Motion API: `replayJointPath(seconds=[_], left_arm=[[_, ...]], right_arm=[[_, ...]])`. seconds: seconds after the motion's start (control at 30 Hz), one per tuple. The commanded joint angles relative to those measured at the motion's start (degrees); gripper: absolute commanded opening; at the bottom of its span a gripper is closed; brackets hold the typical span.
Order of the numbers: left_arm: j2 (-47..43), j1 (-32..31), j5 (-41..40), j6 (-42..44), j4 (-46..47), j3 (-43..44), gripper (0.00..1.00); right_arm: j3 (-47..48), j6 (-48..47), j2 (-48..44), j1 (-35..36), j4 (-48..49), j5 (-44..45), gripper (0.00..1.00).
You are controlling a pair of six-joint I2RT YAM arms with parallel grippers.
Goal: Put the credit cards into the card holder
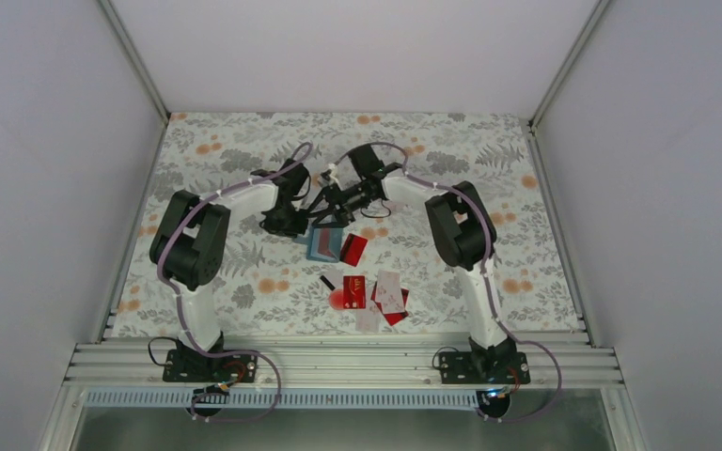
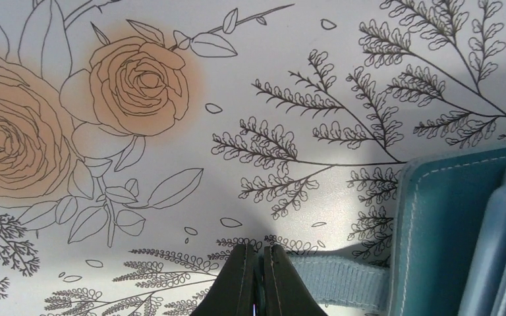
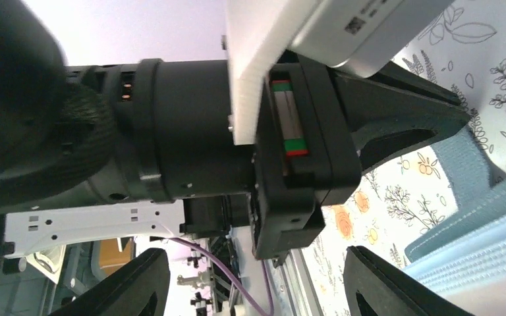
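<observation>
Top view: the left gripper and right gripper meet at the teal card holder, with the credit cards scattered nearer the bases.

Left wrist: fingers clamp the holder's strap.

Right wrist: jaws spread and empty, the holder just beside one finger.

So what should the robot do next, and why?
Probably move the right gripper to the red card next to the holder and pinch it. Its jaws are open and empty, the left gripper is shut on the holder's strap, and the other cards lie loose nearby.
</observation>
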Motion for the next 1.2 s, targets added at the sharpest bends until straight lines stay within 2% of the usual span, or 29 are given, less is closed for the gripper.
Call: replayJointPath(seconds=[0.0, 0.17, 0.37, 0.57, 0.73, 0.87, 1.03, 1.17], left_arm=[[-0.37, 0.11, -0.5, -1.19, -1.64, -2.28, 0.02], [-1.87, 0.1, 0.64, -0.49, -2.47, -1.51, 0.02], [-3.01, 0.12, 2.19, -0.6, -2.92, -1.22, 0.02], [-1.99, 0.17, 2.07, -1.27, -3.04, -0.72, 0.02], [-1.42, 0.13, 0.99, -1.59, -3.96, 0.78, 0.02], [-1.22, 0.05, 0.48, -2.2, -4.42, 1.32, 0.02], [-1.05, -0.14, -0.58, -2.81, -5.28, 2.83, 0.02], [-0.62, -0.29, -0.92, -3.11, -5.62, 4.03, 0.02]], right_arm=[[0.73, 1.76, 4.2, 1.71, 1.6, 1.46, 0.67], [1.59, -0.43, 7.07, 1.56, 1.25, 2.63, 0.66], [3.24, 1.35, 8.72, 1.02, 6.58, 1.27, 0.66], [8.28, -0.96, 7.3, -0.04, 3.17, 0.98, 0.65], [6.47, -5.87, 1.41, -3.42, -3.53, 11.38, 0.63], [0.89, -10.22, -5.22, -5.56, -6.11, 18.73, 0.61], [-12.47, -12.13, -14.05, -6.15, -1.16, 17.66, 0.53], [-18.32, -12.87, -14.56, -6.06, 1.48, 16.27, 0.42]])
